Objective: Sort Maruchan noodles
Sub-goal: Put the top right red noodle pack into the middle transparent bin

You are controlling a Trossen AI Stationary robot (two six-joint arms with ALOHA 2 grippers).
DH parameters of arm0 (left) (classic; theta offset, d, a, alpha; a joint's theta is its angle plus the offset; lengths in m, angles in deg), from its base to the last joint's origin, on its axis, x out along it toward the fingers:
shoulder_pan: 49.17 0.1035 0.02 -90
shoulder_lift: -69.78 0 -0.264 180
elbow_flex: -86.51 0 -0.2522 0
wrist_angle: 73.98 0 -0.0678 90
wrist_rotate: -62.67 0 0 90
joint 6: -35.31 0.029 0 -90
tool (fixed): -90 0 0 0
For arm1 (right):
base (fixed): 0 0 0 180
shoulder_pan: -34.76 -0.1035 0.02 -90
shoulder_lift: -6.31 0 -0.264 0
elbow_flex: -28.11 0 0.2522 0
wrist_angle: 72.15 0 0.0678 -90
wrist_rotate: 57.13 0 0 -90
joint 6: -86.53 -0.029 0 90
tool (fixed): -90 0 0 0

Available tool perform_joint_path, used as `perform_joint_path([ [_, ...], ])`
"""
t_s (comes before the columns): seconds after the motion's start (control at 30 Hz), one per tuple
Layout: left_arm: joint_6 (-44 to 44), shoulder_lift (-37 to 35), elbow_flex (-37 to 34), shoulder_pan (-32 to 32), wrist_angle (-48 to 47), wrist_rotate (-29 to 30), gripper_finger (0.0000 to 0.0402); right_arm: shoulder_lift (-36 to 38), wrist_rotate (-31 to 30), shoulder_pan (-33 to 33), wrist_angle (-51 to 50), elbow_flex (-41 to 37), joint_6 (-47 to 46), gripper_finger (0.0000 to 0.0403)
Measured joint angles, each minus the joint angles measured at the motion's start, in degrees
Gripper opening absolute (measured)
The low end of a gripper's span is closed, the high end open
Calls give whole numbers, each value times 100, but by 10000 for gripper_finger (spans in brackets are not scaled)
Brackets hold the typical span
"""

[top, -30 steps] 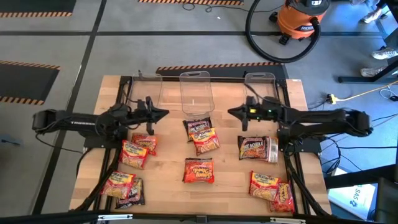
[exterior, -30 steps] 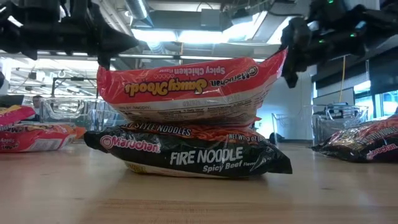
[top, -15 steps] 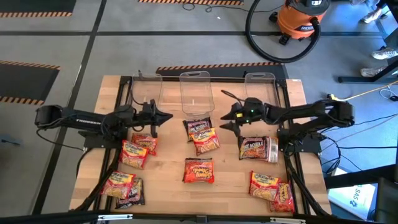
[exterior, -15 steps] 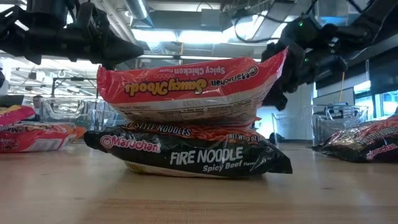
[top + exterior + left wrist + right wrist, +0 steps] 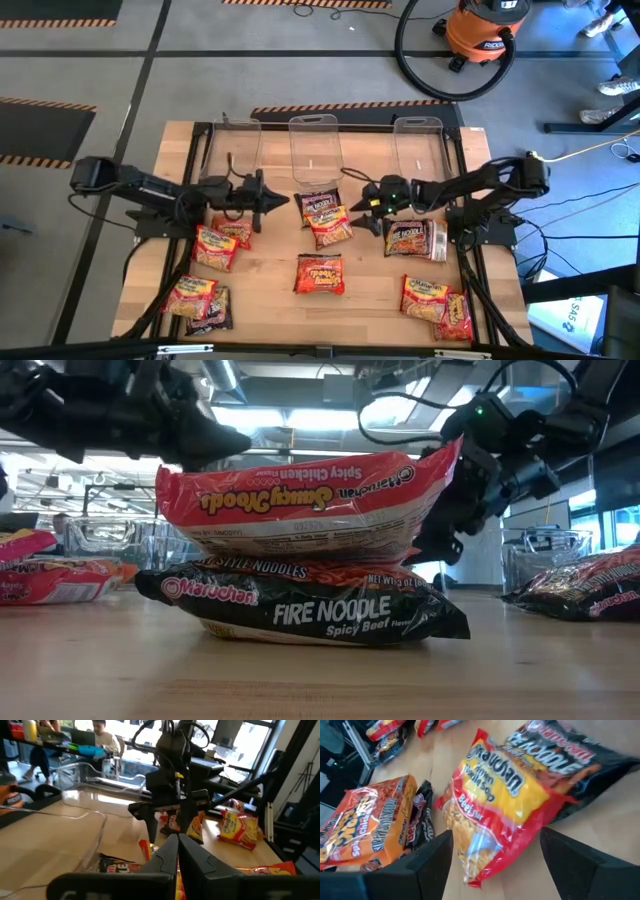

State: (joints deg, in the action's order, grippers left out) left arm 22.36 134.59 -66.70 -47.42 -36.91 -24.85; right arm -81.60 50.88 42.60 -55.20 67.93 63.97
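Several Maruchan packets lie on the wooden table point(image 5: 270, 260). In the middle, a red-and-yellow packet point(image 5: 332, 226) point(image 5: 505, 805) lies on a dark packet point(image 5: 318, 204) point(image 5: 580, 765). Nearer, an orange packet point(image 5: 320, 273) point(image 5: 300, 500) lies on a dark Fire Noodle packet point(image 5: 320, 610). My right gripper point(image 5: 357, 206) point(image 5: 495, 865) is open. It hovers over the red-and-yellow packet's right end with a finger on either side, touching nothing. My left gripper point(image 5: 278, 200) point(image 5: 177, 847) is shut and empty, just left of the middle pile.
Three clear tubs point(image 5: 235, 145) point(image 5: 315, 150) point(image 5: 417, 140) stand along the far edge. More packets lie at the left point(image 5: 213, 247) point(image 5: 195, 300) and at the right point(image 5: 415, 238) point(image 5: 437, 303). People sit in the room beyond the table point(image 5: 102, 735).
Both grippers have gone toward the middle pile. My left gripper went toward the table's right and a little nearer. My right gripper went toward the table's left and near edges, and down over the red-and-yellow packet. The packets have stayed where they were.
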Motion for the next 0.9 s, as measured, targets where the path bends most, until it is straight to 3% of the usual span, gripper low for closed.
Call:
perform_joint_path([
  [0.17, -3, 707, 321, -152, -23, -51, 7, -298, -232, -32, 14, -1, -130, 275],
  [0.9, -9, 3262, 1175, -646, -114, -68, 7, -1079, -238, -38, 1051, 6, -498, 275],
])
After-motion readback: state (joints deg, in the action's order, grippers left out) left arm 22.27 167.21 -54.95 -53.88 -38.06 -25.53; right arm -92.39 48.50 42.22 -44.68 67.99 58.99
